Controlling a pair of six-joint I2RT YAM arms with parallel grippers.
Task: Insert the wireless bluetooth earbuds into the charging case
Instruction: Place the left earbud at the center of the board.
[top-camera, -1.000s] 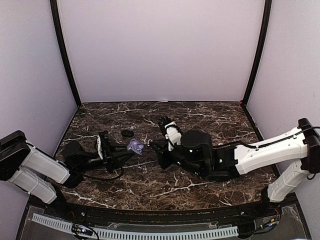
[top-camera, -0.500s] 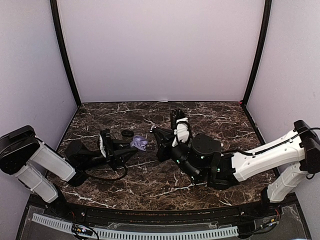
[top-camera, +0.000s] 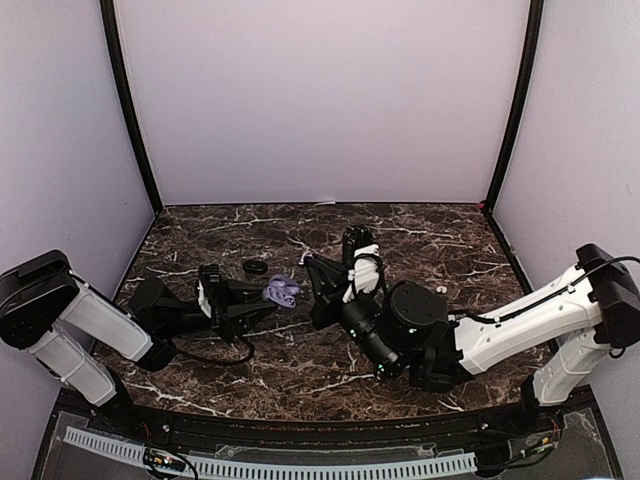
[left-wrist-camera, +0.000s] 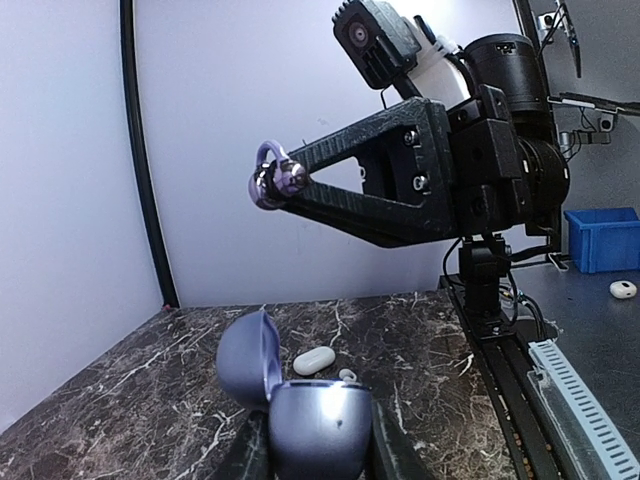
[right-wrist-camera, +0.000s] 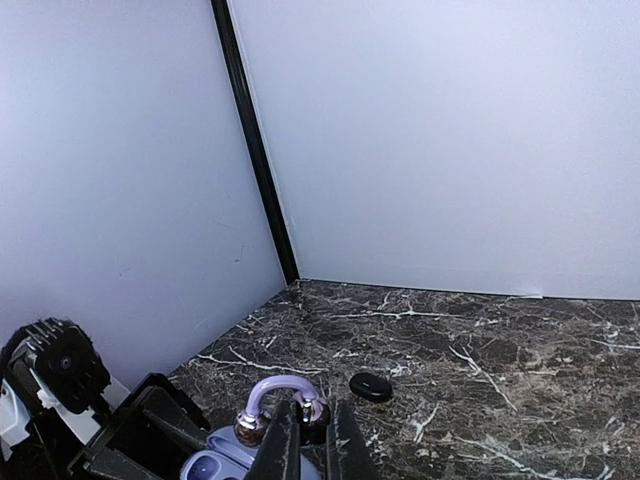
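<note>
My left gripper (top-camera: 272, 297) is shut on an open lavender charging case (top-camera: 283, 292), held upright well above the table, lid tipped to the left in the left wrist view (left-wrist-camera: 310, 425). My right gripper (top-camera: 308, 264) is shut on a lavender clip-shaped earbud (right-wrist-camera: 280, 405) with dark glossy ends, held above and just beyond the case's open wells (right-wrist-camera: 215, 468). The same earbud shows at the right fingertips in the left wrist view (left-wrist-camera: 275, 180). A white oval piece (left-wrist-camera: 314, 361) and a tiny pale bud (left-wrist-camera: 346, 375) lie on the marble behind the case.
A flat black oval (top-camera: 256, 267) lies on the marble behind the left gripper and shows in the right wrist view (right-wrist-camera: 371, 386). A small white piece (top-camera: 437, 288) lies just behind the right arm. Black corner posts (top-camera: 130, 110) and pale walls enclose the table.
My right gripper has risen beside the case, keeping the earbud, and its arm has swung to the right. My left gripper moved the case slightly right.
</note>
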